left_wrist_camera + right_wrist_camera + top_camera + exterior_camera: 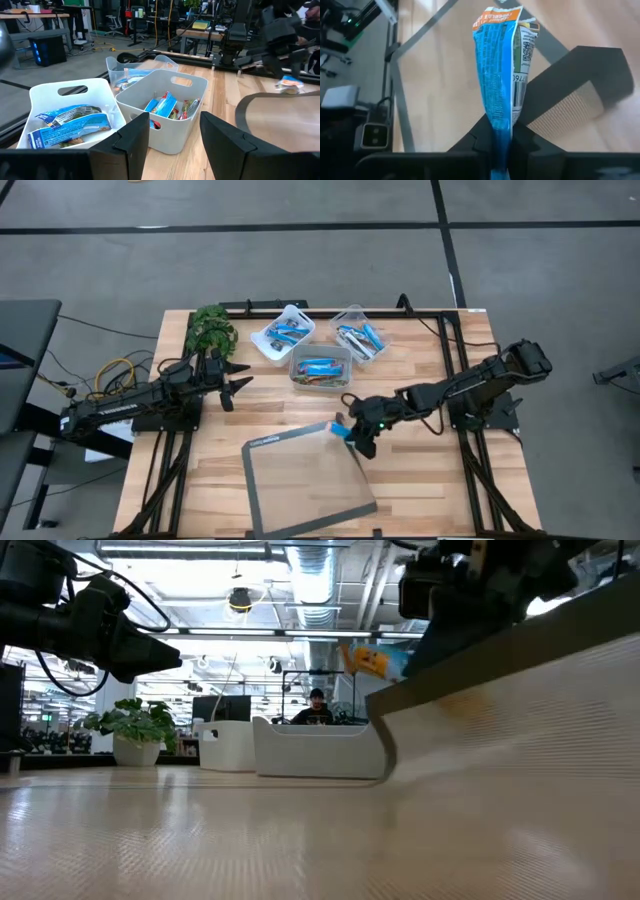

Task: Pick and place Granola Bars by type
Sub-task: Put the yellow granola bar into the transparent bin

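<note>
Because bars go into tubs (320, 366) by type, the right gripper (345, 430) pinches one blue-and-orange bar (501, 75) by its end above the mat (305, 485), while the left gripper (238, 381) waits open near the tubs.

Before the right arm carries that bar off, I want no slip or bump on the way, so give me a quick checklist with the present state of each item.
1. Right gripper shut on the granola bar: ok.
2. Bar clear of the mesh mat: not ok, the mat's edge is bent up off the table at the right gripper.
3. Grip well placed: not ok, the fingers pinch only one end of the wrapper.
4. Three tubs by the table's far edge, with room inside: ok for the middle tub.
5. Left gripper out of the way: ok, open, beside the plant.
6. Which tub matches this bar: cannot tell.
</note>
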Tool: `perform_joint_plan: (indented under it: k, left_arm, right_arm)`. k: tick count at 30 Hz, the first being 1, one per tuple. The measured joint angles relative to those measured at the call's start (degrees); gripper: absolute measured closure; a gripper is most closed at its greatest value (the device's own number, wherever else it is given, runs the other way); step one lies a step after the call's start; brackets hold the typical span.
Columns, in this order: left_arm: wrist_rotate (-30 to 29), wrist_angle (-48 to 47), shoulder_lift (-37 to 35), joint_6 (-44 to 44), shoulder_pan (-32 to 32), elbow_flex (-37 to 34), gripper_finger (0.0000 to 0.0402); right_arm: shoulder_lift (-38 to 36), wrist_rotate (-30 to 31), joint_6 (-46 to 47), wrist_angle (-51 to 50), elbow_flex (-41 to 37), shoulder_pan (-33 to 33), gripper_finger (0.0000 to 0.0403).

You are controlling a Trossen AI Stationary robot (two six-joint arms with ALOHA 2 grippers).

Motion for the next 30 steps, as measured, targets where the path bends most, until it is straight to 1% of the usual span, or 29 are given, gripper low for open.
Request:
perform_joint_plan:
  k: [5,8,12,14,19,25,28,30]
  left_arm:
    - [0.01,0.00,0.00,0.00,-0.01,0.01,0.0233]
    - [0.00,0.00,0.02,0.00,-0.02,0.00,0.0233]
    - [0.00,0.00,0.02,0.00,0.00,0.00,0.0233]
    - [0.02,0.00,0.00,0.00,0.00,0.02,0.0233]
    - [0.00,0.00,0.01,0.00,0.00,0.00,0.0233]
    - [0.00,0.00,0.02,0.00,-0.02,0.00,0.0233]
    - [0.00,0.00,0.01,0.00,-0.01,0.00,0.0233]
    - [0.00,0.00,0.02,0.00,0.00,0.00,0.0233]
  right_arm:
    - [0.00,0.06,-1.15,-0.15,0.00,-0.92,0.0384]
    - [0.00,0.16,-2.54,2.81,0.00,-1.51,0.0385]
    - [0.00,2.61,-5.36,7.94,0.00,-3.18,0.0383]
    - [-0.04,4.76,-7.17,9.59,0.00,-4.29,0.0383]
    - [-0.04,12.96,-12.92,11.41,0.02,-6.96,0.0386]
    - [-0.07,25.72,-19.50,11.86,0.02,-9.97,0.0384]
    - [-0.07,32.87,-22.29,12.51,0.02,-12.45,0.0383]
    - [-0.09,36.48,-24.10,13.03,0.13,-14.40,0.0384]
